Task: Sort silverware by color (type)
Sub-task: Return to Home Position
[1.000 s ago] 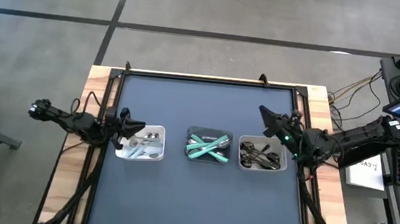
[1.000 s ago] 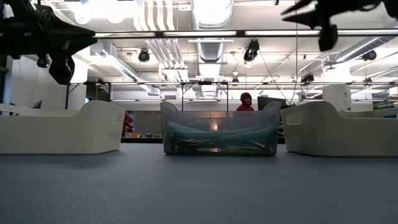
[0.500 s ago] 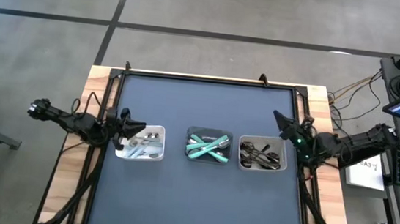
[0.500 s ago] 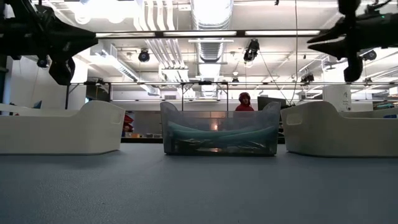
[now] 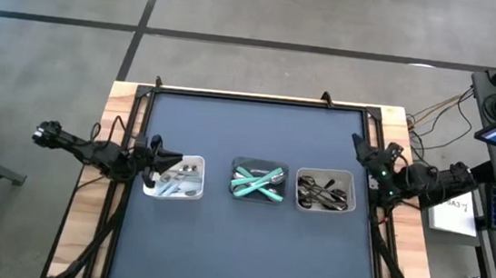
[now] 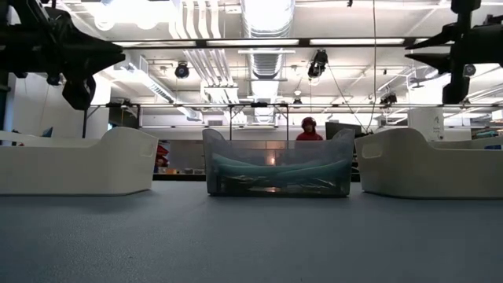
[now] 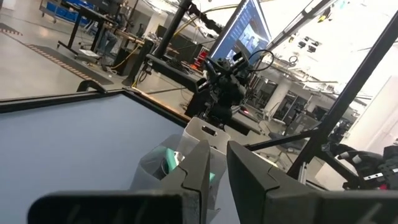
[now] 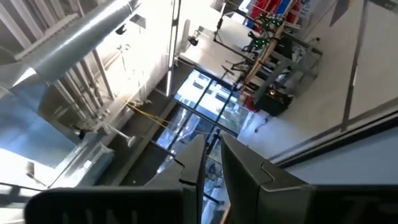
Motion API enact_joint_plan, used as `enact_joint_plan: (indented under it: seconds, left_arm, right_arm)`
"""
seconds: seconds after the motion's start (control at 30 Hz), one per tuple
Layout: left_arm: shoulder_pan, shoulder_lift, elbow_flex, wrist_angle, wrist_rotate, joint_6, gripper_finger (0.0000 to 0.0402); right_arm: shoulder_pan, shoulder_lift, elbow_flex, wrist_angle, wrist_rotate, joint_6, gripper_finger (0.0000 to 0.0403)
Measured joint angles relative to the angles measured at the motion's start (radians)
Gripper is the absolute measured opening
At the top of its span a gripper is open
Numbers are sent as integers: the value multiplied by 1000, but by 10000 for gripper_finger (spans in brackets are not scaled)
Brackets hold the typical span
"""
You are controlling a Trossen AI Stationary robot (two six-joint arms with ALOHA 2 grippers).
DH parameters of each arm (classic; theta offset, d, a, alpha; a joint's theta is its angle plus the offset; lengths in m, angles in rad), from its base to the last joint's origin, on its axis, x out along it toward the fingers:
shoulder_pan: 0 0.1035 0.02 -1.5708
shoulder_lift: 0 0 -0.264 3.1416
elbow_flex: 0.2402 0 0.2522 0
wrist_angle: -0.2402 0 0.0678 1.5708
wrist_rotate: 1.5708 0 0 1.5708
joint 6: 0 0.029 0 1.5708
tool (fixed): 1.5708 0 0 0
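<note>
Homing, by the look of it, for the right gripper (image 5: 358,141). Best done by keeping height, drawing straight back along the arm's own line and away from the trays, leaving the fingers (image 8: 249,177) unchanged. No dipping toward the nearest rim, no swing across the table (image 5: 247,248). Nothing to carry, so no call for haste; slow and smooth into the rest pose.

Hangs raised at the table's right edge, nose turned inward and somewhat lifted, judging by the ceiling filling its wrist view. Arm folded back off the table behind it. Fingers almost together, only a slit between, holding nothing.

Just ahead and below: the near tray (image 5: 323,209), with the dark pieces (image 5: 323,192). Beyond it, the middle tray (image 5: 257,201), with the teal pieces (image 5: 258,181). Farther still, the far tray (image 5: 174,196), with the pale-blue pieces (image 5: 178,180). All silverware in view lying inside these three, so sorting probably finished.

Over the far tray's outer end, the left gripper (image 5: 176,160): raised, roughly level, pointing back this way, pads (image 7: 249,174) likewise nearly closed and empty, arm stretched out past the left edge, waiting. Farthest off, in the low view, a person (image 6: 307,130) in the room behind the table.
</note>
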Motion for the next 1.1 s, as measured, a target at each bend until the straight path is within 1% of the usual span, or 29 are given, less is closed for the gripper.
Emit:
enact_joint_plan:
  seconds: [0.23, 0.43, 1.1]
  left_arm:
    - [0, 19, 0, 0, 0, 0, 39]
    - [0, 34, 0, 1, 0, 0, 39]
    - [0, 46, 0, 0, 0, 0, 39]
  right_arm:
    - [0, 22, 0, -60, 0, 0, 43]
    - [0, -30, -1, -115, 0, 0, 43]
    - [0, 12, -1, -109, 0, 0, 43]
